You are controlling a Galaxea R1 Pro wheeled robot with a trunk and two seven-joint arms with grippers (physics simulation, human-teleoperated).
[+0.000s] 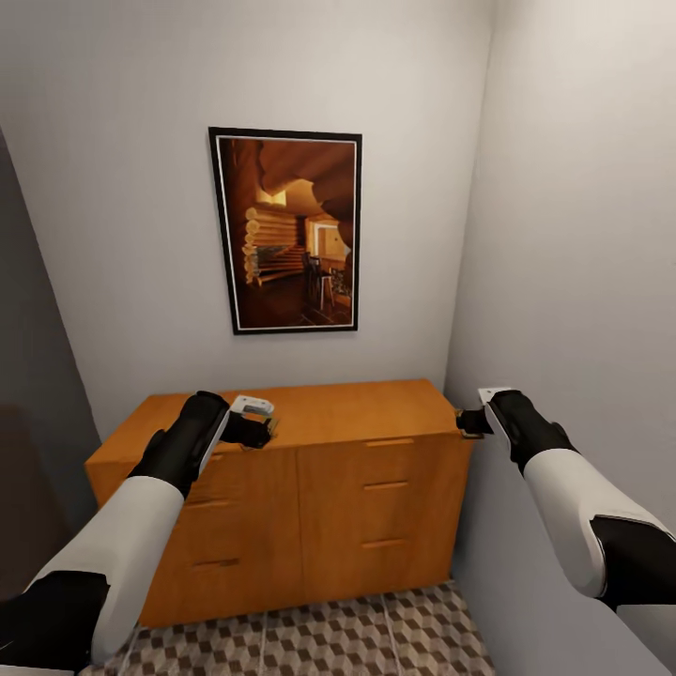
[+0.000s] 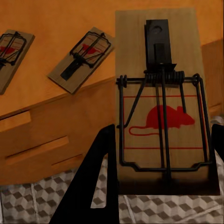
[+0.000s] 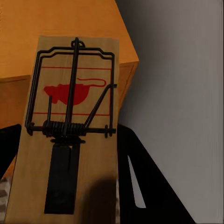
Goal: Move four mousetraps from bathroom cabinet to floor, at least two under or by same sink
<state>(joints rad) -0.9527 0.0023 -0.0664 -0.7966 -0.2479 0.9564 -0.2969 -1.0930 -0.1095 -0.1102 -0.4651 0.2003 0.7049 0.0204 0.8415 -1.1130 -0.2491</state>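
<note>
Left pincer [image 2: 161,186]: gripping one mousetrap [image 2: 161,100] above the cabinet [image 1: 357,413] front edge, board's long axis running out along the fingers.
Right pincer [image 3: 65,186]: clamping a second trap [image 3: 70,121] just off the cabinet's wall-side end.
Remaining traps [image 2: 81,58]: two lying flat on the cabinet top — nearer the left arm.
Next, likely: backing away from the cabinet with both still held up.

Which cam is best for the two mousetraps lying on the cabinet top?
Left wrist view. Beyond the held mousetrap, two loose mousetraps lie flat on the cabinet top, wire and red mark legible. In the head view the left gripper hangs over that area. The right wrist view has its own held trap in front of the cabinet.
</note>
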